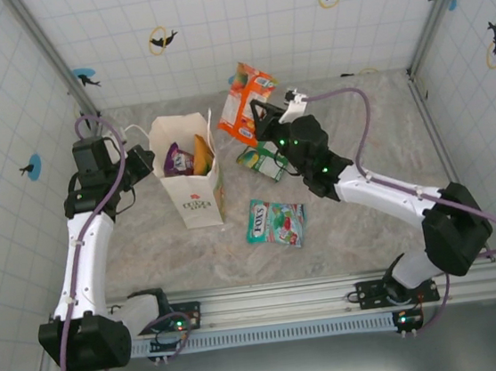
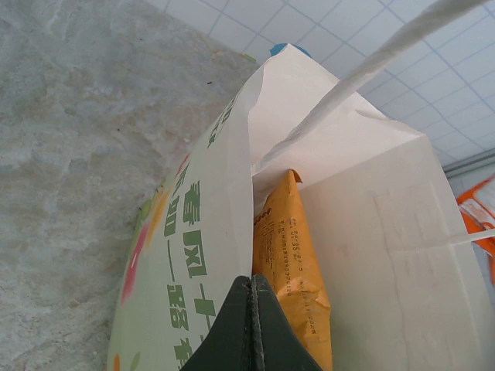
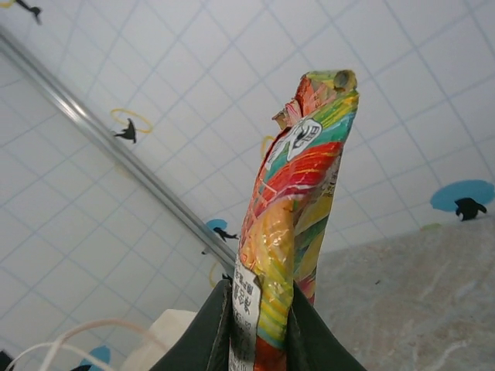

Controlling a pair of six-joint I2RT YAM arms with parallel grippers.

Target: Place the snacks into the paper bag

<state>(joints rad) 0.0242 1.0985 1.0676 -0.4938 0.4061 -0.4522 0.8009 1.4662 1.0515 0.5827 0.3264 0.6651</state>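
Left gripper (image 2: 251, 309) pinches bag (image 2: 371, 232) — snacks (image 1: 176, 160) inside.

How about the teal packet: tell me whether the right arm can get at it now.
Probably not yet. The teal packet lies uncovered near the right arm, but the right gripper is shut on an orange packet and would have to drop that first.

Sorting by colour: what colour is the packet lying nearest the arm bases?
Teal packet; best in the top view.
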